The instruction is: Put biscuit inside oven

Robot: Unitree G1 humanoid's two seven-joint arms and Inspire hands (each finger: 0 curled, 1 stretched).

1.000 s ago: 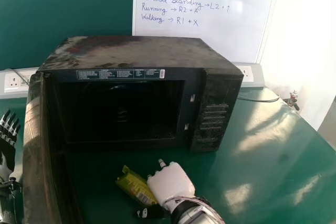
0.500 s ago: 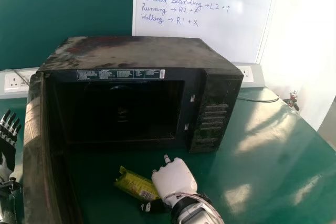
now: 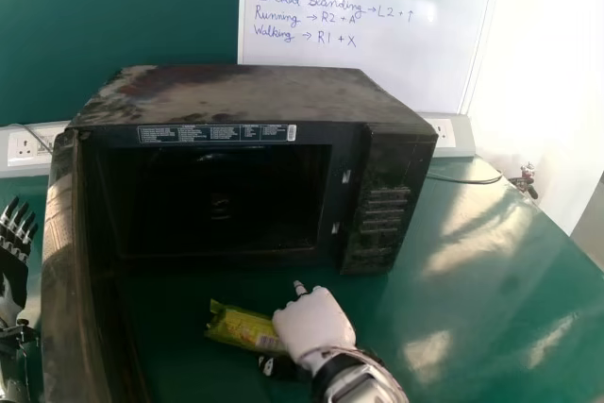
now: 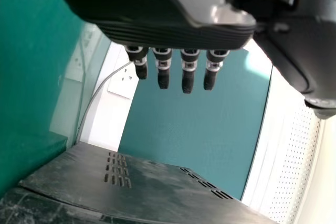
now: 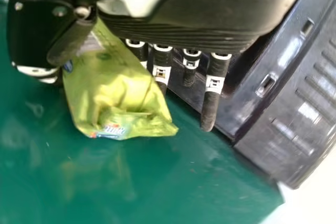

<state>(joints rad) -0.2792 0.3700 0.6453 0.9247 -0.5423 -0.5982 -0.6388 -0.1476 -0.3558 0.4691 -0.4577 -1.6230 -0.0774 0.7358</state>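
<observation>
The yellow-green biscuit packet lies on the table in front of the oven, whose door stands open at the left. At the packet's right end is my right hand, palm down, its thumb on the near side. In the right wrist view, the packet sits between the thumb and the fairly straight fingers of my right hand; part of it is hidden under the palm. My left hand is idle left of the oven door, fingers straight.
The oven door stretches toward the near edge at the left. Green table surface extends to the right of the oven. A cable runs behind the oven at the right, below the whiteboard.
My right hand has shifted slightly right and its palm has turned a little. The packet has swung from slanting to lying more nearly crosswise. The left hand has kept still.
</observation>
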